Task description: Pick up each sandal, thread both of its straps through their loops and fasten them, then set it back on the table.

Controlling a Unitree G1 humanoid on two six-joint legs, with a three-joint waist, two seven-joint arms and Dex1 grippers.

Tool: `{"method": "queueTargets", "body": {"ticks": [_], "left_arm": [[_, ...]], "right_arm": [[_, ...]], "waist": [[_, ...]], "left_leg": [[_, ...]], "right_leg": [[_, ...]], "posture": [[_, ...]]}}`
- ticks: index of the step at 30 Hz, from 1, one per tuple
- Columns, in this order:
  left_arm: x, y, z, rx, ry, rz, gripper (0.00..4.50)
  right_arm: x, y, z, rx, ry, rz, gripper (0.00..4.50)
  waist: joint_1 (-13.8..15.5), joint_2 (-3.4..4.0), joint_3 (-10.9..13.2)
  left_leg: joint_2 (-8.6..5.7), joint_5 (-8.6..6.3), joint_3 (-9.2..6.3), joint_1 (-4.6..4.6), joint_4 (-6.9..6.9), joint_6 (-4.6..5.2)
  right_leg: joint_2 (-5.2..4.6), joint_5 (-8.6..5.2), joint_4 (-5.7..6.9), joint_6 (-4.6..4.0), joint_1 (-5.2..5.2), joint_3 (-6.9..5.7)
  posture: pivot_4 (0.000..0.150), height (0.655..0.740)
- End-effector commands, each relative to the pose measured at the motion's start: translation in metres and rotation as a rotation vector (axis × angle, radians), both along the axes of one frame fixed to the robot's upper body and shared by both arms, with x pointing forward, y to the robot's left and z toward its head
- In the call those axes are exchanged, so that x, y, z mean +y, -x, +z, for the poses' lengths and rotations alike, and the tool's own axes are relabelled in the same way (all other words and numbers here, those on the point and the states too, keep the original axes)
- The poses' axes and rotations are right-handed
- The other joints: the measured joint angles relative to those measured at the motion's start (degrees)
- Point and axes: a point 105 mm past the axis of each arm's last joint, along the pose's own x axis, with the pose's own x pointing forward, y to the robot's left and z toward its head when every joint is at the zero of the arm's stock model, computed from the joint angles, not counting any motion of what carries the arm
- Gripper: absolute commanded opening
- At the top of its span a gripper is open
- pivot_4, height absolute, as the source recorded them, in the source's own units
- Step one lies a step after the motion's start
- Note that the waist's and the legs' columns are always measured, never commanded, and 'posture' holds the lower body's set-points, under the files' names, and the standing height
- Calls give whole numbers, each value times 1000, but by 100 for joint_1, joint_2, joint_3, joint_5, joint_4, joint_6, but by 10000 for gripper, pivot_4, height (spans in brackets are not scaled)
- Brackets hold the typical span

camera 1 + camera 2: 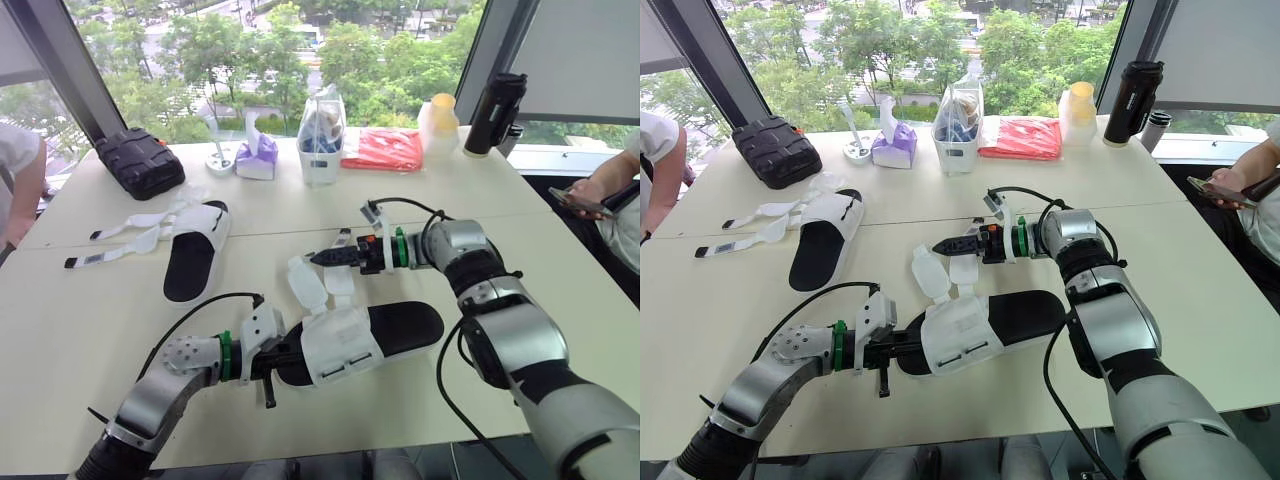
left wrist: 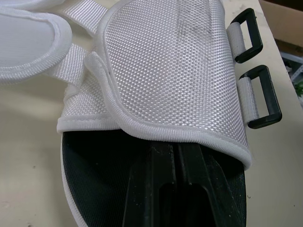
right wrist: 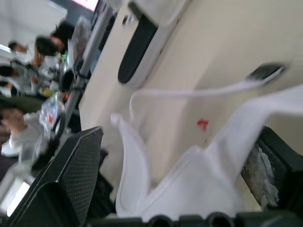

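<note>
The near sandal (image 1: 400,325) has a black footbed and a white mesh upper (image 1: 340,345), and lies flat on the table in front of me. My left gripper (image 1: 272,362) is at its open end. Its fingers (image 2: 156,189) are shut side by side on the footbed under the upper. Two black loops (image 2: 262,97) hang free at the upper's edge. My right gripper (image 1: 318,258) hovers just behind this sandal, open, with a white strap (image 3: 189,189) draped between its fingers. The strap end (image 1: 344,238) sticks up. A second sandal (image 1: 195,255) lies farther left, its straps (image 1: 120,235) spread loose.
Along the window edge stand a black case (image 1: 140,160), a tissue pack (image 1: 258,155), a white caddy (image 1: 322,135), a red bag (image 1: 385,148), a yellow-capped bottle (image 1: 440,125) and a black flask (image 1: 495,112). One person's arm (image 1: 20,190) is at the left, another person's hand (image 1: 590,195) at the right.
</note>
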Motion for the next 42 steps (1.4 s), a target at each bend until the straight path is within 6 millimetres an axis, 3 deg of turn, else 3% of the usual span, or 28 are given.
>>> {"method": "queueTargets", "body": {"ticks": [1, 9, 13, 19, 20, 25, 28, 31, 34, 37, 40, 42], "left_arm": [[-5, 9, -7, 32, -12, -27, 935], [-6, 9, -5, 26, -2, -21, 935], [-7, 9, -5, 27, 1, -20, 0], [-6, 10, -6, 32, 2, -17, 0], [-6, 10, -6, 33, 1, -18, 0], [-6, 10, -8, 37, 1, -20, 0], [-7, 11, -8, 40, 2, -24, 0], [-7, 11, -9, 45, 3, -28, 0], [-8, 11, -10, 53, 6, -30, 0], [-8, 11, -10, 58, 7, -31, 0], [-7, 11, -10, 61, 7, -31, 0], [-6, 11, -11, 64, 6, -32, 0]], "right_arm": [[7, -9, 18, -38, -63, -33, 45000], [22, -16, 27, -49, -105, -65, 45000], [27, -19, 35, -74, -126, -67, 32326], [26, -14, 56, -90, -191, -16, 1864], [25, -13, 60, -94, -202, -1, 302], [19, 6, 84, -134, -252, 141, 302], [12, 47, 98, -242, -242, 338, 302], [3, 94, 94, -330, -192, 486, 302], [-9, 127, 79, -372, -127, 568, 302], [-21, 155, 41, -478, 24, 658, 302], [-32, 168, -1, -557, 189, 745, 302], [-36, 168, -14, -600, 237, 768, 302]], "waist": [[-12, 1, 0], [-27, 1, 0], [-28, 2, 0], [-34, 2, 0], [-34, 2, 0], [-36, 3, 0], [-15, 3, 0], [6, 7, -4], [11, 10, -6], [17, 9, -7], [17, 8, -7], [-15, 9, -7]], "left_leg": [[-1, 0, 1, 0, 0, 0], [-1, 0, 1, 0, -2, 0], [-1, 0, 1, 0, -2, 0], [-1, 0, 1, 0, -2, 0], [-1, 0, 1, 0, -2, 0], [-1, 0, 1, -3, -2, 0], [0, 0, -6, -15, 4, 0], [-3, 4, -16, -72, 21, -7], [-9, 15, -9, -90, 25, -28], [-10, -2, -7, -87, 34, 3], [-21, -7, -3, -82, 46, 12], [-22, -10, 3, -80, 61, 17]], "right_leg": [[0, 0, 0, 0, -1, 1], [0, 0, 3, 0, -4, 3], [0, 0, 2, 0, -4, 3], [0, 0, 3, 0, -4, 3], [0, 0, 3, 0, -4, 3], [0, 0, 3, 0, -7, 3], [0, 0, 4, 0, -11, -1], [-1, 1, 7, 2, -56, -8], [-8, 5, 10, 9, -77, -4], [-8, 7, 9, 14, -68, -6], [-7, 9, 5, 19, -54, -7], [-8, 14, 4, 29, -48, -5]], "posture": [[1500, 7400], [1500, 7400], [1500, 7400], [1500, 7400], [1500, 7400], [1500, 7400], [1500, 7400], [1500, 7400], [1500, 7400], [1500, 7400], [1500, 7400], [1500, 7400]]}}
